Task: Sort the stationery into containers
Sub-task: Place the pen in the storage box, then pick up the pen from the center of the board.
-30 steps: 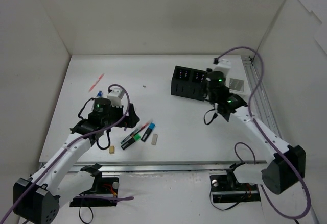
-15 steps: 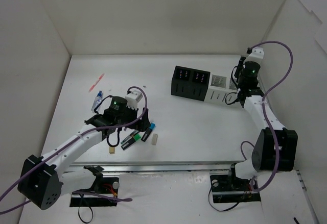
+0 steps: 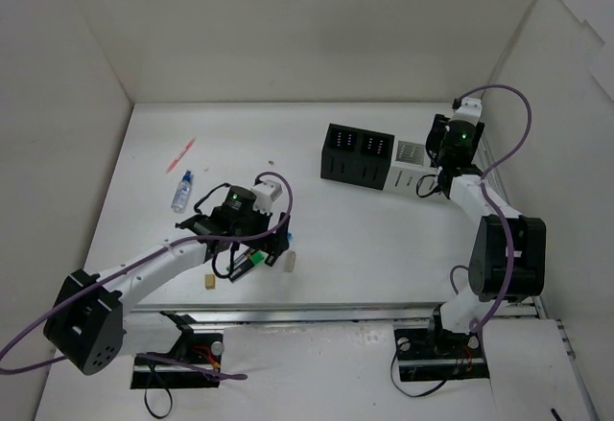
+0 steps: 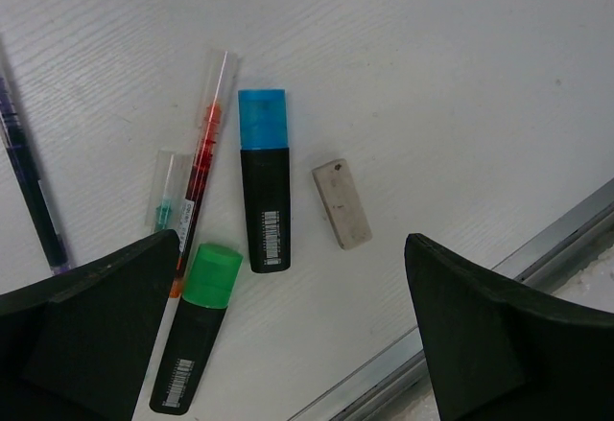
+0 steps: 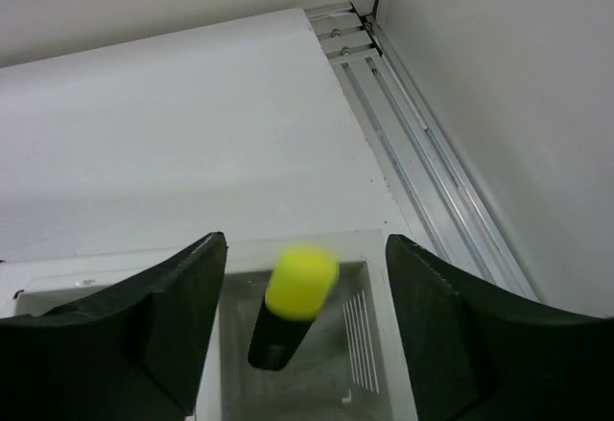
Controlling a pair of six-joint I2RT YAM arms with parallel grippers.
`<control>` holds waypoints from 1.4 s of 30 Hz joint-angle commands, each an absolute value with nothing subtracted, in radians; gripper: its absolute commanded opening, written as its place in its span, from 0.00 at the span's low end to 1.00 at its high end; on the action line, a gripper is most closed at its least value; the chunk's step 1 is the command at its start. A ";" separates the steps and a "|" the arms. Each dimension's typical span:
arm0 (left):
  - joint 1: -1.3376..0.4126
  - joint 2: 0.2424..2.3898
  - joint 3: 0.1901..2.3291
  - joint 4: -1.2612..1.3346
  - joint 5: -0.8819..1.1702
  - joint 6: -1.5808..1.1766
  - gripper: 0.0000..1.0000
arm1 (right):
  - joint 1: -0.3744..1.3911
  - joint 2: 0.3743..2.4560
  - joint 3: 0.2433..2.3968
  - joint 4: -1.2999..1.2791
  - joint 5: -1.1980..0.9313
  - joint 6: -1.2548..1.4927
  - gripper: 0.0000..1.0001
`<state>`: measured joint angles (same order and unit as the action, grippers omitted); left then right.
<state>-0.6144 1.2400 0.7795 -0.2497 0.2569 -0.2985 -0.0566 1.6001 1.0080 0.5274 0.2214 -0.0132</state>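
Observation:
My left gripper is open and empty, low over a cluster of stationery. In the left wrist view a blue-ended highlighter, a green-ended highlighter, a beige eraser, a red pen and a dark pen lie between and beyond its fingers. My right gripper is open above the white slotted box. A blurred yellow-ended highlighter is between its fingers, just released, inside the white box.
The black two-compartment box stands left of the white one. A pink pen and a clear blue-capped bottle lie at the left. A second beige eraser lies near the table's metal front edge.
My left gripper has moved right, from beside the cluster to over the highlighters. My right arm has swung right from the black box to over the white box.

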 commanded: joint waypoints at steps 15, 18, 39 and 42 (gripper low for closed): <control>-0.710 1.408 0.845 -0.176 0.204 -0.265 0.89 | 0.080 1.243 0.962 0.404 0.245 0.130 0.98; -0.710 1.436 0.847 -0.173 0.181 -0.265 0.79 | 0.103 1.183 0.937 0.377 0.221 0.152 0.98; -0.710 1.532 0.876 -0.225 0.081 -0.310 0.41 | 0.238 1.052 0.908 0.291 0.236 0.103 0.98; -0.723 1.542 0.868 -0.225 0.103 -0.310 0.34 | 0.242 1.039 0.908 0.275 0.262 0.100 0.98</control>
<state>-0.7082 1.5414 0.8276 -0.2279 0.0963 -0.3027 0.2310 1.0527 0.8749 0.2382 0.2207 0.1188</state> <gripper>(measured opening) 0.344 0.979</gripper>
